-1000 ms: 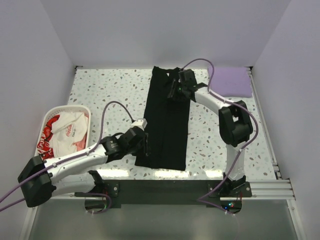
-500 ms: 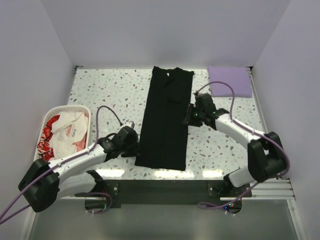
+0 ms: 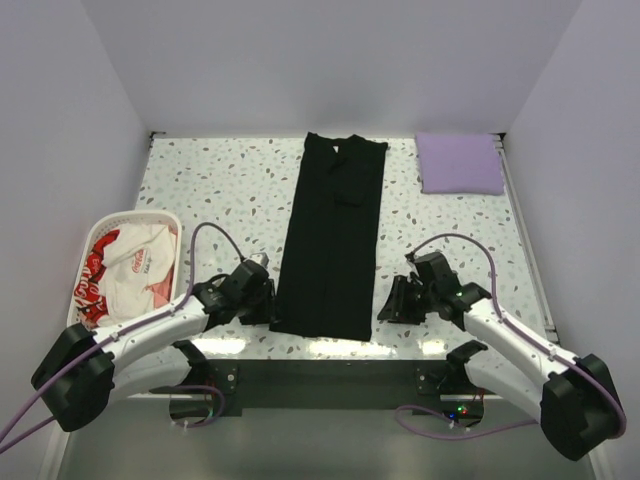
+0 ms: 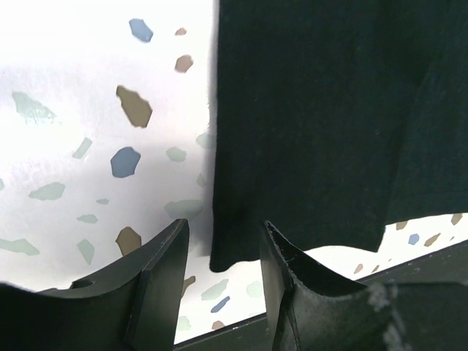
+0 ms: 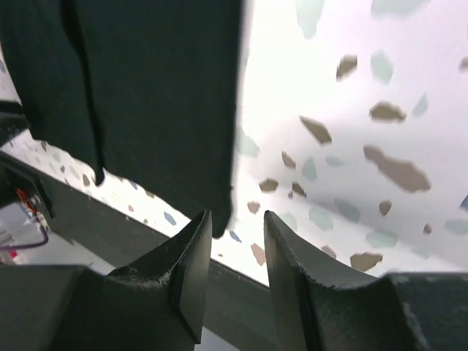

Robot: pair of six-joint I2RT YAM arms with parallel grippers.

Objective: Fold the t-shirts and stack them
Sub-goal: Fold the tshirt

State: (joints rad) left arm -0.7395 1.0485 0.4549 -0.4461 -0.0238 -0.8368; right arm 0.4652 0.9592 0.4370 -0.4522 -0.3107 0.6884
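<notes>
The black t-shirt (image 3: 333, 240) lies folded into a long narrow strip down the middle of the table. My left gripper (image 3: 268, 304) is open at its near left corner (image 4: 230, 257), the corner lying between the jaws. My right gripper (image 3: 388, 303) is open at the near right corner (image 5: 219, 219). The folded lavender t-shirt (image 3: 459, 163) lies at the far right. The white t-shirt with red lettering (image 3: 130, 262) is bunched in the basket.
A white slotted basket (image 3: 170, 222) stands at the left edge of the table. The table's near edge (image 3: 400, 347) runs just below both grippers.
My right arm has swung from the shirt's far end down to its near right corner. My left gripper has slid a little toward the near edge at the near left corner.
</notes>
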